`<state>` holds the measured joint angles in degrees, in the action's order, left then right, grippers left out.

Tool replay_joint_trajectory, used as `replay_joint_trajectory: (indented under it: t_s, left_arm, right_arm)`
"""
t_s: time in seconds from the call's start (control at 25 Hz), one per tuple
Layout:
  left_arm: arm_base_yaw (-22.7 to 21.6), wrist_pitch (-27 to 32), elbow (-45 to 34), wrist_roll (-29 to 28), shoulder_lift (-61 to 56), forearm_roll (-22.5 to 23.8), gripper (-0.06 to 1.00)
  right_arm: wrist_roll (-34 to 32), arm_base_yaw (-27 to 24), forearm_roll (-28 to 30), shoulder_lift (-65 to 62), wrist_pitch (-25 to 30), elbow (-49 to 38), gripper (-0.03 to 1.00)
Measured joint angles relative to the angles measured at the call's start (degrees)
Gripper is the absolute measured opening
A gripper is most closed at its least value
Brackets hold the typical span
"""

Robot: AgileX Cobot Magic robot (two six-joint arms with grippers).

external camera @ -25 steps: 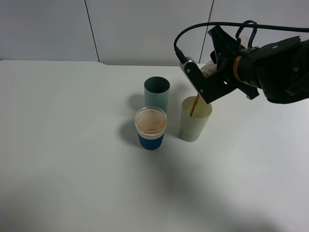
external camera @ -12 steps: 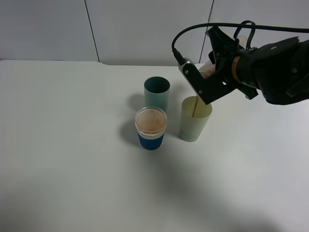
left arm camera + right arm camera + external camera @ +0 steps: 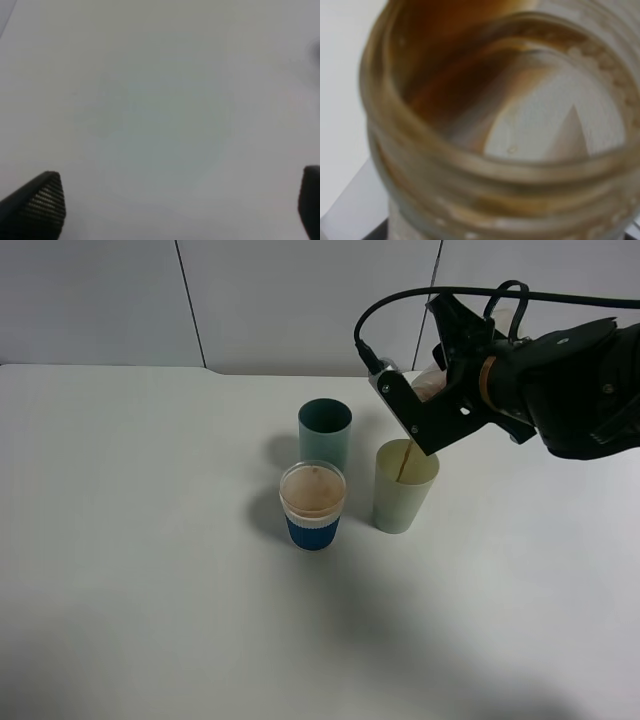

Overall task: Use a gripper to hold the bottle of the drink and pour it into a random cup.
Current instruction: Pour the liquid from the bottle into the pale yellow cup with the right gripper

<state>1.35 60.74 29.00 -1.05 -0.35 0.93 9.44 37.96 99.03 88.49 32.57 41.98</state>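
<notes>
My right gripper [image 3: 432,390] is shut on the bottle [image 3: 430,386], tipped neck-down over the pale yellow-green cup [image 3: 404,486] at the middle right of the table. A thin stream of dark brown drink [image 3: 403,460] runs from the bottle's mouth into that cup. The right wrist view is filled by the bottle's open neck [image 3: 470,165], with brown drink [image 3: 455,75] coating its inside. My left gripper [image 3: 170,210] is open over bare table, seen only in the left wrist view, with its fingertips [image 3: 42,200] far apart.
A dark teal cup [image 3: 325,432] stands just behind and left of the yellow-green cup. A clear cup with a blue sleeve [image 3: 312,505], holding brownish foamy drink, stands in front of the teal one. The white table [image 3: 140,540] ends at a grey wall behind.
My right gripper has kept the bottle tipped and hardly moved. The stream of drink keeps running into the yellow-green cup. The cups have not moved.
</notes>
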Motion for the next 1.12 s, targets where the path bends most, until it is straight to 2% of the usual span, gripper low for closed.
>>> replay_joint_trajectory:
  t_s: [0.68, 1.12]
  left_arm:
    - [0.0, 0.0, 0.0, 0.0, 0.0, 0.0, 0.93]
    - [0.0, 0.0, 0.0, 0.0, 0.0, 0.0, 0.93]
  right_arm:
    - [8.69, 1.34, 0.0, 0.0, 0.89, 0.62, 0.39]
    - [11.95, 1.34, 0.0, 0.0, 0.89, 0.68, 0.39]
